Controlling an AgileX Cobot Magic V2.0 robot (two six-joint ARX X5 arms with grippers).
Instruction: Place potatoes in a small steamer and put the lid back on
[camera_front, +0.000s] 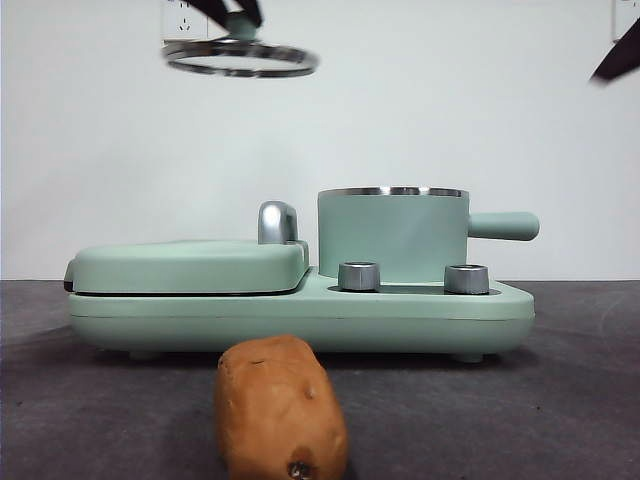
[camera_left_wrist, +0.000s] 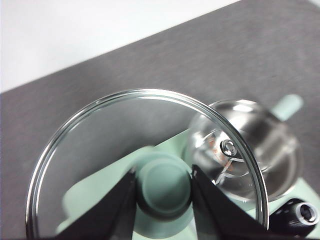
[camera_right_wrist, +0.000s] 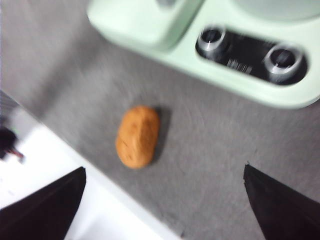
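Lid (camera_front: 240, 58) aloft, steamer (camera_front: 392, 235) open, potato (camera_front: 282, 408) outside

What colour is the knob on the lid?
Mint green knob on the lid, clearest in the left wrist view.

One potato (camera_front: 281, 408), one steamer pot (camera_front: 392, 236), one lid (camera_front: 240, 58), apparently two dials (camera_front: 359, 276), two grippers (camera_left_wrist: 164, 186)

Orange-brown potato (camera_front: 282, 405), mint green steamer (camera_front: 392, 235), grey table (camera_front: 580, 400).
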